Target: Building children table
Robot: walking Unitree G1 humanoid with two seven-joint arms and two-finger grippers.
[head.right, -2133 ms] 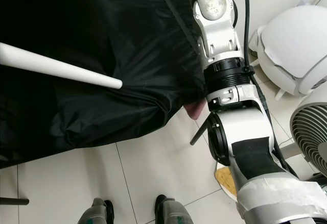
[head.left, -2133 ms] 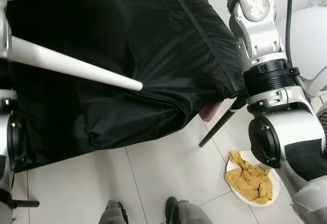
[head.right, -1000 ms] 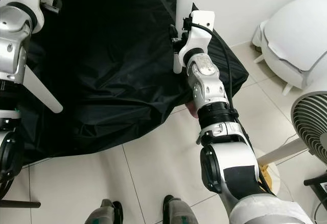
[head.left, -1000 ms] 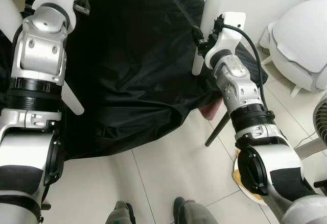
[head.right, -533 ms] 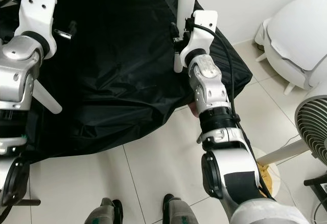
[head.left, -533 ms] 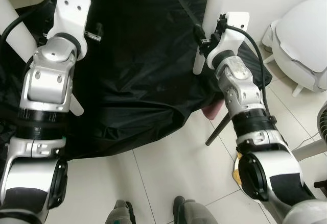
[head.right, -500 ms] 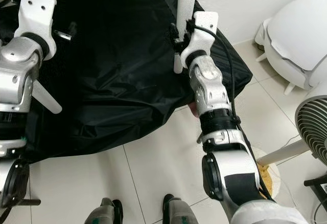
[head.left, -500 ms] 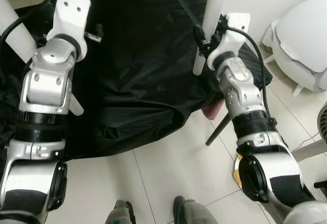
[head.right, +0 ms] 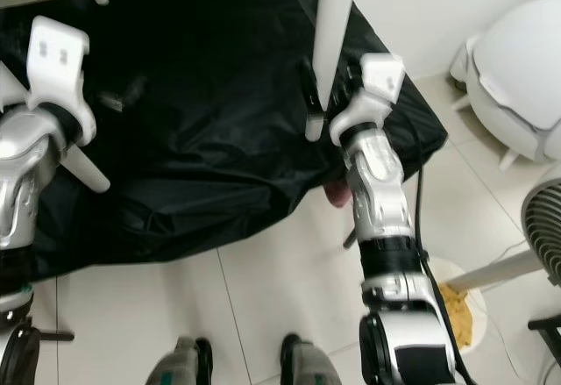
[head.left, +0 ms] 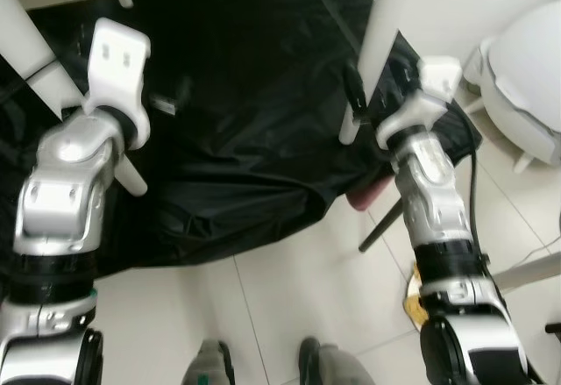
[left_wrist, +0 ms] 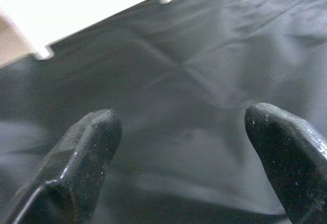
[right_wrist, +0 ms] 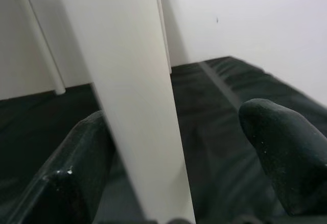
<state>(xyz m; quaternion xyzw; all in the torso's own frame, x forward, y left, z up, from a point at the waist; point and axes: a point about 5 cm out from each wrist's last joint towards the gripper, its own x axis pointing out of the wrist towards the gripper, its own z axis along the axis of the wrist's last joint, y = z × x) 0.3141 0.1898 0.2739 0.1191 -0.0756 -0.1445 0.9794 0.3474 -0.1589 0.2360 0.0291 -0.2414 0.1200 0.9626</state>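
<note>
Right hand (right_wrist: 173, 183), fingers spread, straddles the white table leg (head.left: 379, 47) standing over the black cloth (head.left: 237, 96), while the left hand (left_wrist: 189, 157) hangs open above that cloth, so backing away from the leg looks next.

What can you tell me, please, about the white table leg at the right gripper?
The white table leg is a smooth, matte, tapering post, standing nearly upright with its narrow foot resting on the black sheet. The right gripper is open, its fingers on either side of the leg, one apparently against it.
</note>
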